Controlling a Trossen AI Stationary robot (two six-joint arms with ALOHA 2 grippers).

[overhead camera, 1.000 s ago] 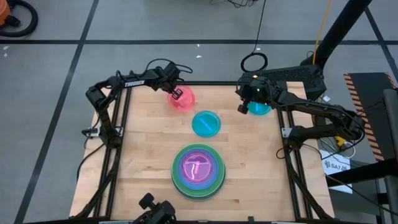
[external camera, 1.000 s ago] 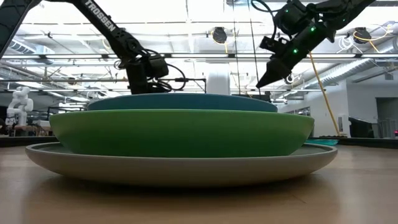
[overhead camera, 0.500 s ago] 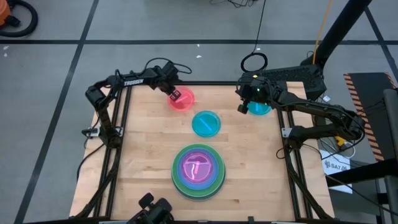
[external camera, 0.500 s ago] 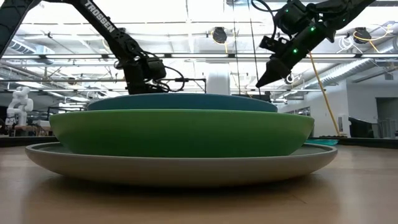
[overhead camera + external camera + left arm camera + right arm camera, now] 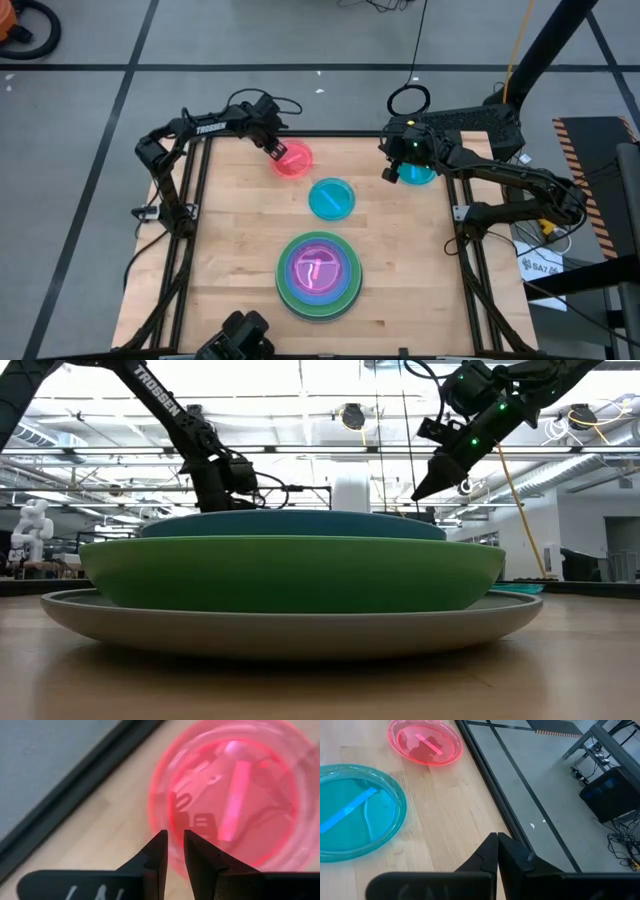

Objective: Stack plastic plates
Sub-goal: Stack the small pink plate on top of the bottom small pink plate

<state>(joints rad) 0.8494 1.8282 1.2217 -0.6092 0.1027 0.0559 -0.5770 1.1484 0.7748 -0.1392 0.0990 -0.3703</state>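
A stack (image 5: 319, 276) stands near the table's near edge: a grey plate (image 5: 300, 635) at the bottom, a green plate (image 5: 290, 572), a blue plate (image 5: 290, 525) and a pink plate on top. A single pink plate (image 5: 295, 162) lies flat near the far left. One teal plate (image 5: 331, 198) lies mid-table, and another teal plate (image 5: 420, 176) lies far right, partly under my right arm. My left gripper (image 5: 274, 151) is at the single pink plate's far-left rim. My right gripper (image 5: 389, 174) is shut and raised (image 5: 420, 490) beside the far-right teal plate. My left gripper is part open at the single pink plate's rim (image 5: 172, 827) on its far-left side, one finger (image 5: 159, 851) outside the plate and the other finger (image 5: 197, 855) over its inside. The fingers slant down from the table's far left. The plate lies flat on the table.
The black table frame (image 5: 200, 190) runs along the left, far and right edges. Bare wood lies left and right of the stack. In the right wrist view the mid-table teal plate (image 5: 355, 815) and the single pink plate (image 5: 425, 742) show, with the floor beyond the table's far edge.
My left gripper has moved only a little, staying at the single pink plate's rim. The plate has stayed where it was.
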